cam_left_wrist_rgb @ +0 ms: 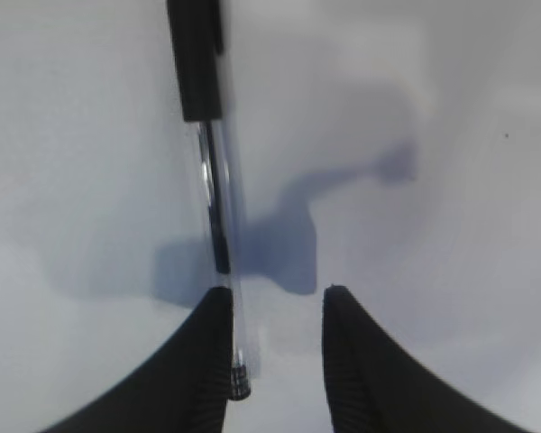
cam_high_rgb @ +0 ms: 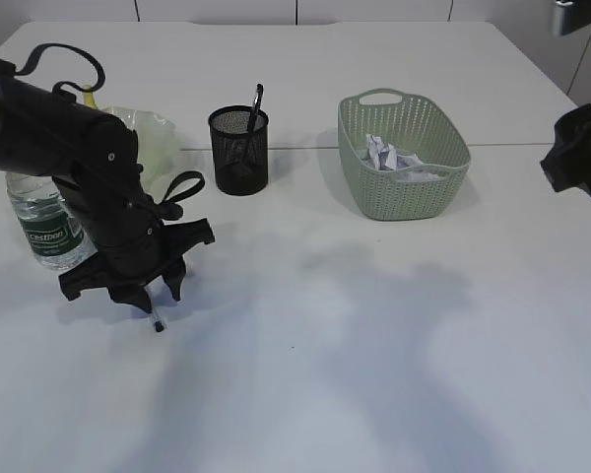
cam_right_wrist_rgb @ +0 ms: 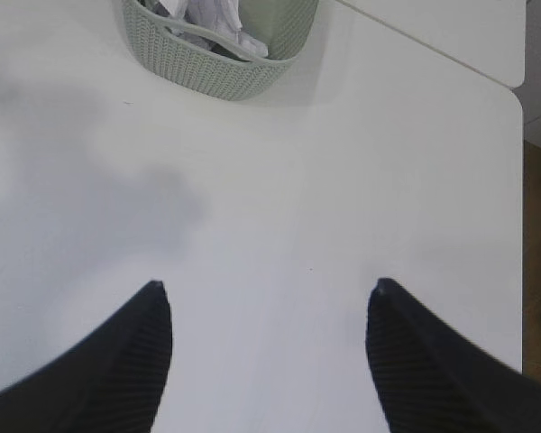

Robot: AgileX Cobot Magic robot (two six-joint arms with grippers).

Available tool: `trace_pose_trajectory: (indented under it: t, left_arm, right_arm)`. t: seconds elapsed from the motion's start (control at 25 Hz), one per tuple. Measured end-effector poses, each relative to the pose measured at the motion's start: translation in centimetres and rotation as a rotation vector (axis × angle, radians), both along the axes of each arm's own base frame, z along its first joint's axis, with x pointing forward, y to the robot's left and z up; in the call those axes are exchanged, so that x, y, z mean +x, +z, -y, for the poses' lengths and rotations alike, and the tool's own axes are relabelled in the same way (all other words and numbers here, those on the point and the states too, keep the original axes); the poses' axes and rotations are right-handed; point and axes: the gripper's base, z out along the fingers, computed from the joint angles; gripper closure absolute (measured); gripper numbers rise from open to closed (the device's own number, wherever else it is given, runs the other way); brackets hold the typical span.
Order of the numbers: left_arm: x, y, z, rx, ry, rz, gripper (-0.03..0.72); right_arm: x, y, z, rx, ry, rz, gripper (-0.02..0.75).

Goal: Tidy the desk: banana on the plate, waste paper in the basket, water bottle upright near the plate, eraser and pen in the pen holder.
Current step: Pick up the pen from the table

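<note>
A: Is the left gripper [cam_left_wrist_rgb: 275, 361] actually holding that pen [cam_left_wrist_rgb: 212, 194]?

B: Not yet. Its ribbed black fingers [cam_left_wrist_rgb: 194, 379] sit narrowly apart, the clear barrel along one, low by the water bottle [cam_high_rgb: 47, 225].

A: And the right gripper [cam_right_wrist_rgb: 269, 352]?

B: Wide apart, empty, near the woven basket [cam_right_wrist_rgb: 218, 72].

Office-like room: white desk [cam_high_rgb: 394, 325], mesh pen holder [cam_high_rgb: 239, 150].
</note>
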Motion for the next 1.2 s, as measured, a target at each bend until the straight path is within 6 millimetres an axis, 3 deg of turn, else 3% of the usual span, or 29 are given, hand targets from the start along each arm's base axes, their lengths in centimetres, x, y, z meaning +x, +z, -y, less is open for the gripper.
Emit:
trace_pose_trajectory:
  t: [0.92,1.2]
  left_arm:
    - [-0.2,-1.3,-0.2,0.033,0.005,-0.048,0.456]
    - [-0.3,-1.3,-0.2,0.038,0.008,-0.063,0.602]
  right_arm:
    - [0.0,0.0,0.0,-0.003,-0.003,-0.004,0.237]
    - [0.0,0.0,0.0,-0.004,-0.003,-0.003,0.237]
